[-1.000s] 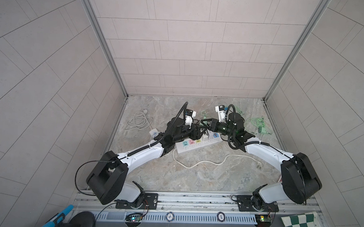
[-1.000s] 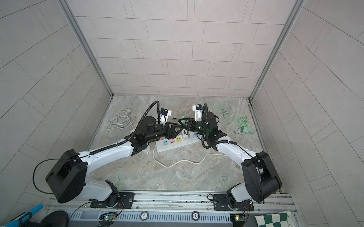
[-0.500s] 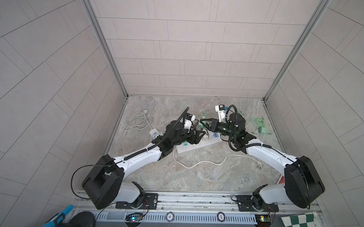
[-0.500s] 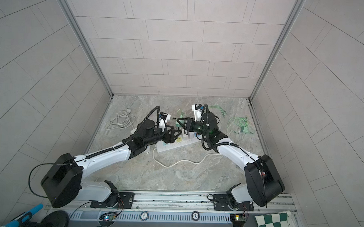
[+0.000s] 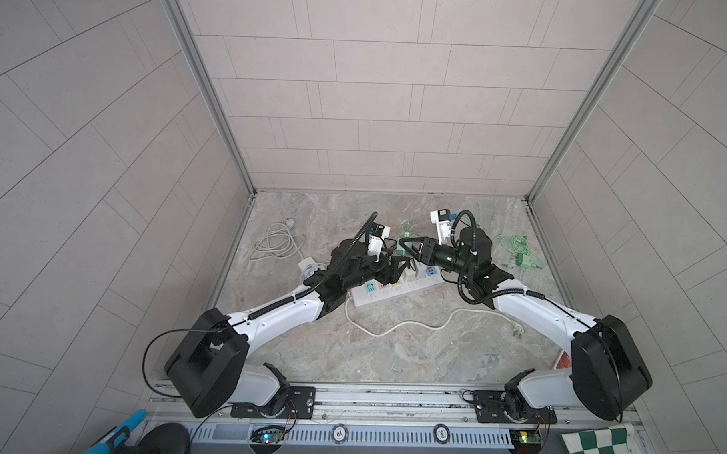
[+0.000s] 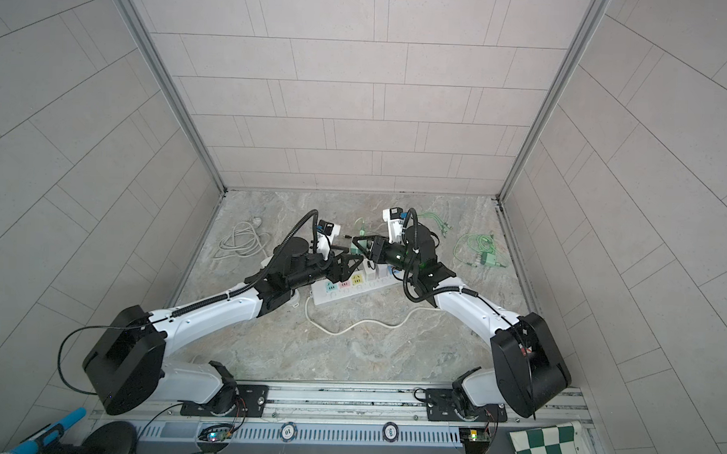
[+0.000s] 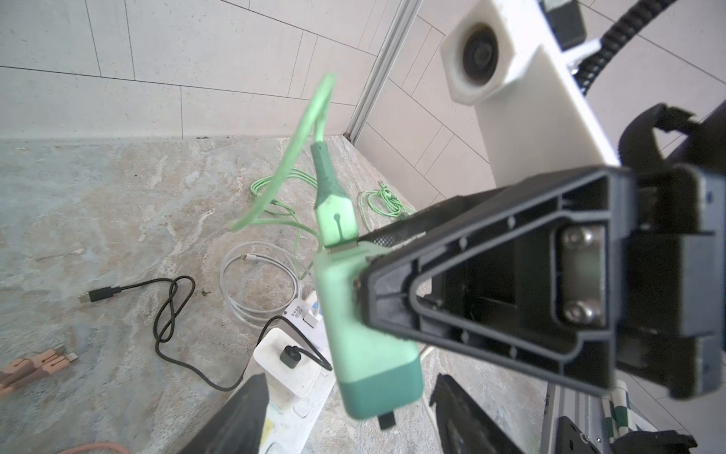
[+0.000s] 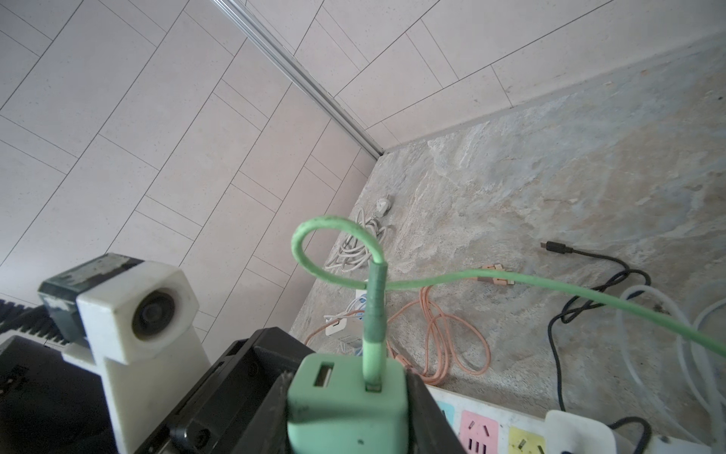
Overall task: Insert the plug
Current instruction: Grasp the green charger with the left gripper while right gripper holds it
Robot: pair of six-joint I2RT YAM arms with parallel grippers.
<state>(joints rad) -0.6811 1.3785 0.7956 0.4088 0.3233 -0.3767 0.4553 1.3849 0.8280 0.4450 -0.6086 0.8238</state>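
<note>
The plug is a mint-green charger block with a green cable in its top. My right gripper is shut on its two sides. In both top views the right gripper holds the plug over the far part of the white power strip, off its surface. In the left wrist view the plug hangs prong down between the fingers of my left gripper, which is open, with a gap on each side. The left gripper sits low over the strip.
A white charger with a black cable sits in the strip. Pink sockets and yellow sockets show empty. A white cable coil lies at far left, a second green charger and cable at far right, and a pink cable near the strip.
My left arm has drawn back slightly, moving its open fingers a little away from the right gripper. The right gripper has shifted slightly left, still holding the plug.
</note>
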